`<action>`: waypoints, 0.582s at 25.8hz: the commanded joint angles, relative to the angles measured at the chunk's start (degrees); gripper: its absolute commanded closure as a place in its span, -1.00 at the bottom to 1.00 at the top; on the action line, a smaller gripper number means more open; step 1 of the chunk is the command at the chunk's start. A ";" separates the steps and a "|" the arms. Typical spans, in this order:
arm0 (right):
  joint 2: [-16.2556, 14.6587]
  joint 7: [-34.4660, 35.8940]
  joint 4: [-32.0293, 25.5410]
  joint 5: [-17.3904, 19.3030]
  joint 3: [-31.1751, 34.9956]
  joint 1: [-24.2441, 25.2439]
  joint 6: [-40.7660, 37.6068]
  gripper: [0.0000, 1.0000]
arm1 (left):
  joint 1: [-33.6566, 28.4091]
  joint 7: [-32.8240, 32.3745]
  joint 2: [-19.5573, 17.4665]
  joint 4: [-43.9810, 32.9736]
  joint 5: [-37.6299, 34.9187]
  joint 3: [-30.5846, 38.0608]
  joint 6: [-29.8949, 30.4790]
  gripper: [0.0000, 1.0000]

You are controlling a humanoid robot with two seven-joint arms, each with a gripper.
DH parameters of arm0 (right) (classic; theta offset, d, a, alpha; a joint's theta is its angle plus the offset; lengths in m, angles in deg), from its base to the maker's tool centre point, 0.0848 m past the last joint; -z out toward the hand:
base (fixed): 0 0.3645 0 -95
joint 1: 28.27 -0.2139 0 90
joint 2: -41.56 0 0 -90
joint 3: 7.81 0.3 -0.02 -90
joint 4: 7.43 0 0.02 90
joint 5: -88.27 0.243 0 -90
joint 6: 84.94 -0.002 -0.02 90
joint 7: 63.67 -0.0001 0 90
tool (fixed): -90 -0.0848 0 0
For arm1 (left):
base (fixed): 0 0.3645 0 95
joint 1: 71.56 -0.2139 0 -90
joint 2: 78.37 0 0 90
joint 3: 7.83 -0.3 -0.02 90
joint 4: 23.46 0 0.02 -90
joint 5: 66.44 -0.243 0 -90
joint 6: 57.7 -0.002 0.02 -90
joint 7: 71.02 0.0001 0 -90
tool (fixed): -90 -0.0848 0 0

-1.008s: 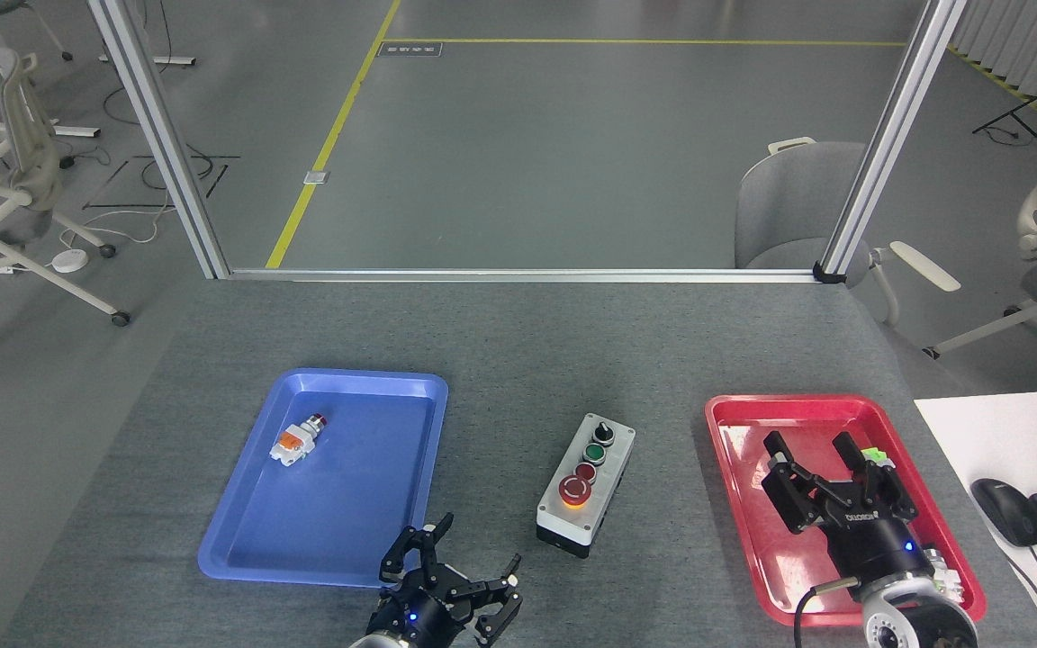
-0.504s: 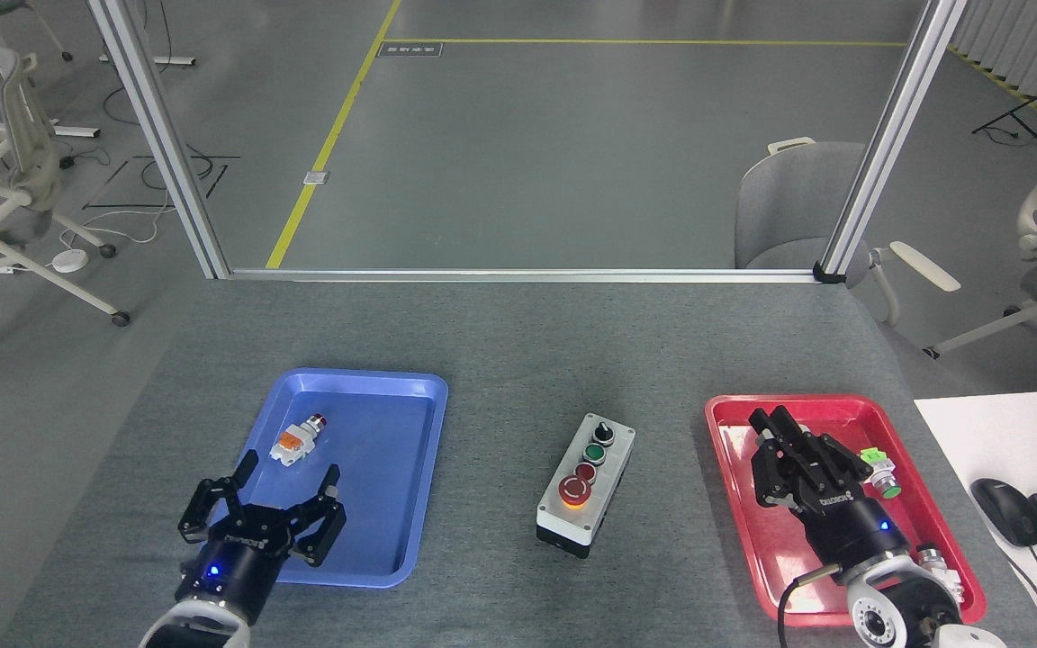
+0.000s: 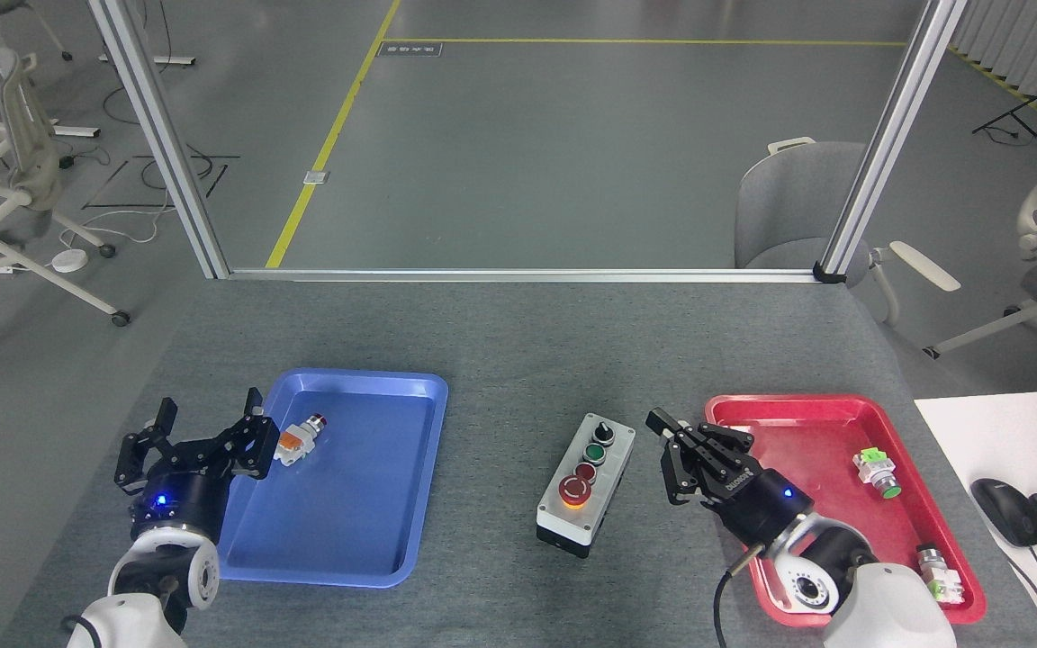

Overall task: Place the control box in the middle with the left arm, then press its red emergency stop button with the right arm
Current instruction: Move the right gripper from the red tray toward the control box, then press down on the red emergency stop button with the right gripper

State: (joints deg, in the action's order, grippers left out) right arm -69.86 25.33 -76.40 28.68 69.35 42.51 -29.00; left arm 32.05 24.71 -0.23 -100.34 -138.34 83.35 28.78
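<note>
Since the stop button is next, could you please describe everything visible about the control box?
The control box is a light grey oblong case on a black base, apparently plastic. Its top carries four controls in a row: a black knob farthest away, a green button, a small red button, then the large red stop button on a yellow ring nearest. It lies flat, slightly angled, on the grey table between the two trays. Nothing touches it; the right gripper hovers beside it.

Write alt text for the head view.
A grey control box with a red emergency stop button sits mid-table between a blue tray and a red tray. The right gripper hovers beside it; the left gripper, open, is at the blue tray's left edge.
</note>
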 commanded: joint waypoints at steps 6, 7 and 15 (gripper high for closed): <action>3.31 0.22 8.14 -0.62 -9.92 -4.42 0.23 1.00 | 0.27 0.24 0.17 0.15 0.44 0.13 -0.79 -0.98; 3.31 0.22 8.32 -0.71 -10.10 -4.42 0.23 1.00 | 0.27 0.24 0.17 -0.03 0.53 0.13 -0.88 -0.98; 5.86 0.04 12.01 -0.80 -10.45 -4.42 3.48 1.00 | 0.36 0.24 0.26 -0.12 0.53 0.22 -0.79 -0.98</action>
State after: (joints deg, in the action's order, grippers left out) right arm -65.03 25.55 -66.02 27.95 59.03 38.09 -27.17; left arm 32.36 24.96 -0.01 -100.42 -137.80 83.56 27.99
